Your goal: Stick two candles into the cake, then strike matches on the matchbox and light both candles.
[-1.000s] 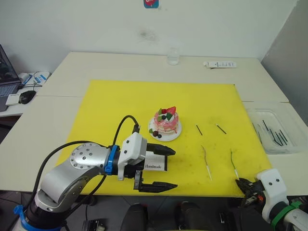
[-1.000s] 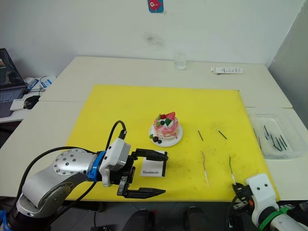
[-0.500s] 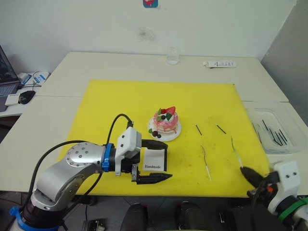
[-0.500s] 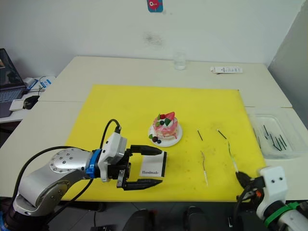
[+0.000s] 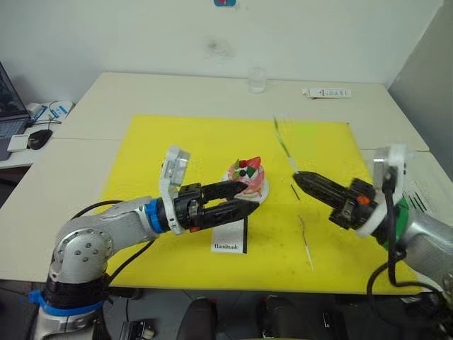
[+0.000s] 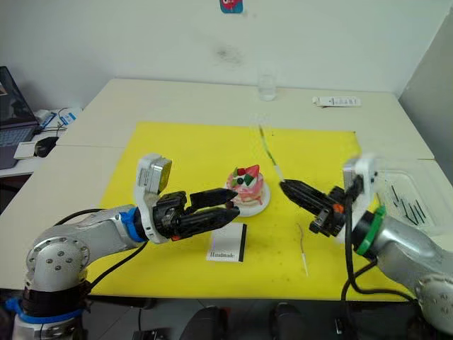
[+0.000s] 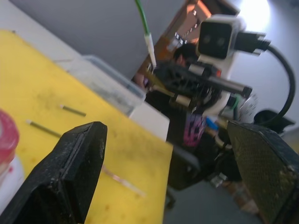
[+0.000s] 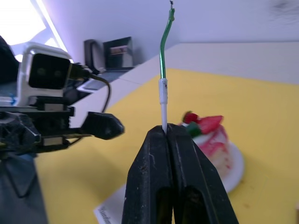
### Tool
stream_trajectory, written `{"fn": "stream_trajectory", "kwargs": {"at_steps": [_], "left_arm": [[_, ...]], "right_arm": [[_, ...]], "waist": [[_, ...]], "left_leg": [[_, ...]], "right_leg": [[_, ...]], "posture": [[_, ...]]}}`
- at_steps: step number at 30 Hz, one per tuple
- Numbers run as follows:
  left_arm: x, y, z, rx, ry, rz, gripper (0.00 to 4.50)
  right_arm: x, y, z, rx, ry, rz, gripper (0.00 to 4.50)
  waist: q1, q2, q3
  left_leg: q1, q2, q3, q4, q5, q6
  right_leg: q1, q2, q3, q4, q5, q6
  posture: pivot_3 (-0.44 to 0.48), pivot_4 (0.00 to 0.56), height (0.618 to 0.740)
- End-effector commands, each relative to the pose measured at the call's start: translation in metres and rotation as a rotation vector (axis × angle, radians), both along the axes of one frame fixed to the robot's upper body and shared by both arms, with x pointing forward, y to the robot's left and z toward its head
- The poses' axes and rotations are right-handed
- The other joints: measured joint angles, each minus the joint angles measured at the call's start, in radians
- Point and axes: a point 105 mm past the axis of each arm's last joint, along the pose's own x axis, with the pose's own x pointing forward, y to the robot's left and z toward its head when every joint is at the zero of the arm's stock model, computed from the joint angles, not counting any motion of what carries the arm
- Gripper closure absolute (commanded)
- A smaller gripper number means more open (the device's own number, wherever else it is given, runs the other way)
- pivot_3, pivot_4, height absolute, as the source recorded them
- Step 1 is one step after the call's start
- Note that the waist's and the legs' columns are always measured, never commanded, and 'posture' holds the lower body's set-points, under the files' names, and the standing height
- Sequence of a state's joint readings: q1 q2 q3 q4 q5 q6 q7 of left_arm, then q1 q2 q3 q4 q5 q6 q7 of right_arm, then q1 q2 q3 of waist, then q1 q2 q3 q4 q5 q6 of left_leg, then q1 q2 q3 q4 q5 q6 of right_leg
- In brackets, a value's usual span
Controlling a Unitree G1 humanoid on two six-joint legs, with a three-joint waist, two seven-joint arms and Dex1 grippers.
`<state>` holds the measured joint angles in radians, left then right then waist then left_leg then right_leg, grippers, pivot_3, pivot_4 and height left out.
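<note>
Since a second ago the right gripper [image 5: 301,176] has lifted the thin green candle [image 5: 282,141] off the yellow mat, fingers pinched on its white end. The left gripper [image 5: 243,197], fingers apart, hovers beside the pink cake [image 5: 246,176]. Nothing planted yet; the pinkish candle [image 5: 305,241] lies flat.

A lab or office test space is showing here: plain white tables [image 5: 85,106] are standing pushed together against a bare white wall [image 5: 141,35], a yellow mat [image 5: 177,142] is covering the work area, and a laptop [image 6: 14,95] with a mouse [image 5: 39,136] is sitting nearby.
</note>
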<state>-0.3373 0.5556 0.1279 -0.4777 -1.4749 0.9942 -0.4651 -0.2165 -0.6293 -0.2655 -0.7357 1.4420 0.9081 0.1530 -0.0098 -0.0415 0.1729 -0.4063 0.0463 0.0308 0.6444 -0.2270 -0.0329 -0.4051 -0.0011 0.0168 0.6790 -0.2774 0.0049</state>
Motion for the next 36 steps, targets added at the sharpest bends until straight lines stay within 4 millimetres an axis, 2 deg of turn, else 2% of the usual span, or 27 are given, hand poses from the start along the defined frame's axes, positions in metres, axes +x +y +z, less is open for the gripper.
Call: {"fn": "stream_trajectory", "kwargs": {"at_steps": [1,8,18,19,24,32,36], "left_arm": [[0.001,-0.003,0.021,-0.123,0.006,0.038,0.0],[0.009,-0.013,0.035,-0.306,0.085,0.095,0.0],[0.009,-0.018,0.041,-0.366,0.143,0.028,0.0],[0.007,-0.018,0.041,-0.366,0.15,0.017,0.39],[0.009,-0.016,0.04,-0.38,0.172,0.014,1.77],[0.004,-0.018,0.036,-0.368,0.19,-0.019,4.38],[0.003,-0.017,0.036,-0.367,0.193,-0.034,4.48]], "right_arm": [[-0.002,0.012,0.011,0.101,0.076,0.107,4.46],[-0.003,0.026,0.024,0.165,0.148,0.215,4.46],[-0.006,0.033,0.022,0.161,0.171,0.257,4.46],[-0.007,0.033,0.022,0.159,0.17,0.261,4.5],[-0.01,0.036,0.021,0.158,0.174,0.278,4.5],[-0.011,0.039,0.022,0.167,0.172,0.289,4.5],[-0.012,0.041,0.021,0.172,0.189,0.316,4.5]], "waist": [[0.0,0.0,0.0],[0.002,0.0,0.0],[0.004,0.0,0.0],[0.004,0.0,0.0],[0.005,0.0,0.0],[0.005,0.0,0.0],[0.005,0.0,0.0]], "left_leg": [[0.0,0.0,0.0,0.0,0.0,0.0],[0.0,-0.001,0.0,0.001,0.0,0.0],[0.0,-0.001,0.0,0.001,0.0,0.0],[0.0,-0.001,0.0,0.001,0.0,0.0],[0.0,-0.001,0.0,0.001,0.0,0.0],[0.0,0.0,0.0,0.001,0.0,0.0],[0.0,0.0,0.0,0.001,0.0,0.0]], "right_leg": [[0.0,0.0,0.0,0.0,0.0,0.0],[0.0,0.0,0.0,0.001,0.0,0.0],[0.0,0.002,0.0,0.001,0.0,0.0],[0.0,0.002,0.0,0.001,0.0,0.0],[0.0,0.002,0.0,0.001,0.0,0.0],[0.0,0.002,0.0,0.0,0.0,0.0],[0.0,0.002,0.0,0.0,0.0,0.0]], "posture": [[0.0,0.15,0.74],[0.0,0.15,0.74],[0.0,0.15,0.74],[0.0,0.15,0.74],[0.0,0.15,0.74],[0.0,0.15,0.74],[0.0,0.15,0.74]]}}
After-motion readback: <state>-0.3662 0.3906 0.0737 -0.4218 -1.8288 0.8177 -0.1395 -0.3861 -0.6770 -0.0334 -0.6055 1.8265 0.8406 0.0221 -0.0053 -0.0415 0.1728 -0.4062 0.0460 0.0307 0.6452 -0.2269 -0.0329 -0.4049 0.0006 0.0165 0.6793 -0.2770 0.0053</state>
